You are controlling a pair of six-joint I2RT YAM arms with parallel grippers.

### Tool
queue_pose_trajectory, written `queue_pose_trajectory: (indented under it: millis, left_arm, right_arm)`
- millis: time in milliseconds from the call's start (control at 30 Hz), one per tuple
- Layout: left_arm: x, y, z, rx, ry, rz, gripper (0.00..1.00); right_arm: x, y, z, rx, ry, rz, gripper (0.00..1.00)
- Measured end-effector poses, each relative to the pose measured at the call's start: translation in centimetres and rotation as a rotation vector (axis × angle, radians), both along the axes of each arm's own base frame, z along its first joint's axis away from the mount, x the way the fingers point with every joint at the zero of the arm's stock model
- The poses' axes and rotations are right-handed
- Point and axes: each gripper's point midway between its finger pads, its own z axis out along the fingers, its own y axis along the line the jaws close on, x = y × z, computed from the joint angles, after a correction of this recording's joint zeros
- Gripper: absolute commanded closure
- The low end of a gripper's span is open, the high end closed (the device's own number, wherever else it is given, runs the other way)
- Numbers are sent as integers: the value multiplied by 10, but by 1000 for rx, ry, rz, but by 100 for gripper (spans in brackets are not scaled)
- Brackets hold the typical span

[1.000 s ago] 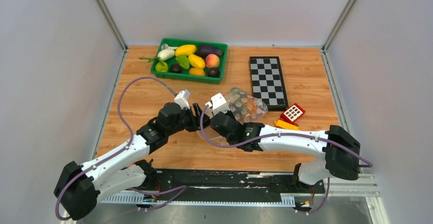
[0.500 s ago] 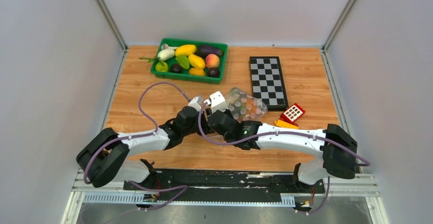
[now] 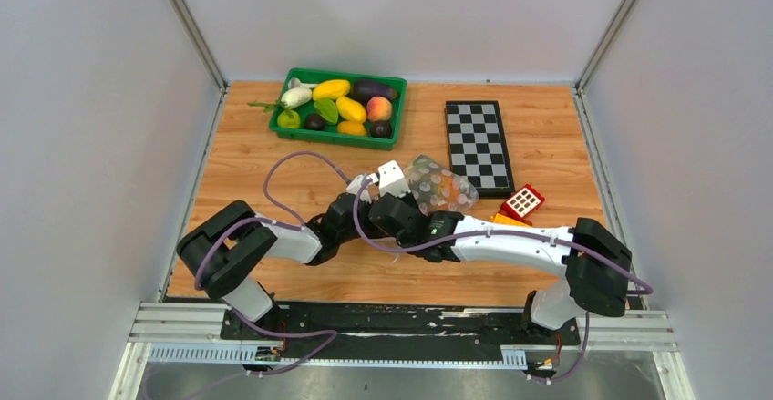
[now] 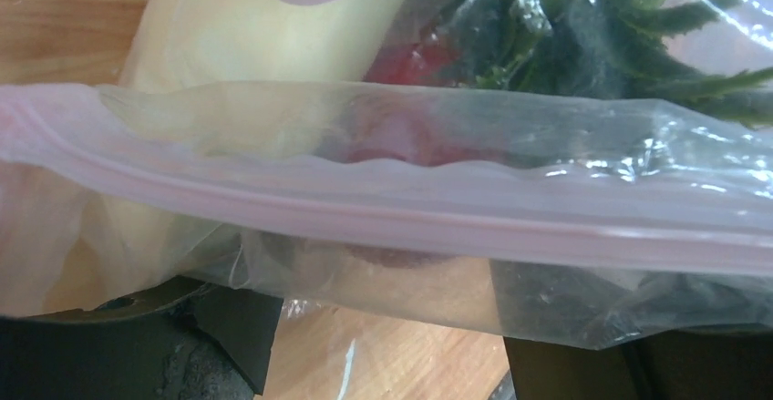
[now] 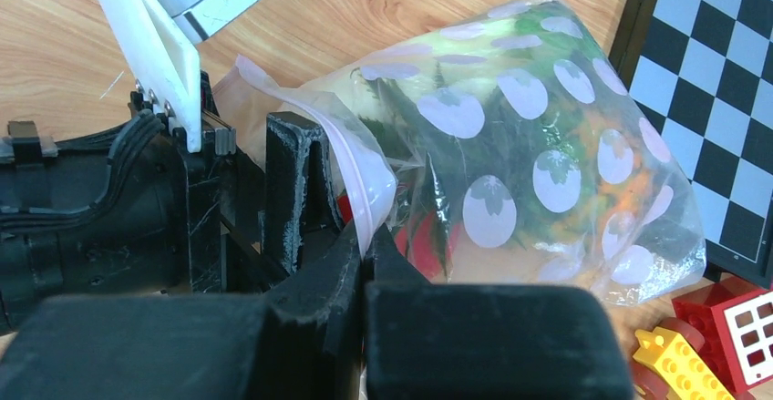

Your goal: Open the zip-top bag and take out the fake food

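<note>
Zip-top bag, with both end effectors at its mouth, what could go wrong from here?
The right end effector pinches only a thin edge of the zip-top bag, so the slick film may slip out under a pull. The left end effector stands open with the pink zip strip lying across it. Closing there could catch both layers and stop the mouth from opening.

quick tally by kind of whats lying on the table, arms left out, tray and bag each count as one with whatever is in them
green tray: 1
chessboard: 1
zip-top bag: 1
toy block car: 1
total: 4
</note>
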Motion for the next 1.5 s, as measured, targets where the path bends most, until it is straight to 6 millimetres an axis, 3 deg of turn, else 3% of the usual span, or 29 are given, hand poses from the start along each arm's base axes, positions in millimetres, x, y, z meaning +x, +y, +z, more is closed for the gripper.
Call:
queue_pose_trajectory:
  millis: [267,467,700,933,1267,1500]
  left_arm:
    - [9,-9,3,-83,-69,30,13]
    - [13,-10,4,-106,-111,65,17]
    - [23,-15,8,-135,-148,98,60]
    - [23,-14,10,-133,-156,100,72]
    - [0,26,48,-6,-186,99,77]
    - [-24,64,42,193,-143,72,79]
  right_arm:
    - [3,-3,1,2,-4,-23,100]
    - [3,-2,1,14,-1,-28,100]
    - [-6,10,-6,45,43,9,100]
    - [-7,9,-6,39,33,4,100]
    - [-2,-6,-1,-10,-33,-56,100]
    - [-3,-21,-5,-34,-50,-81,100]
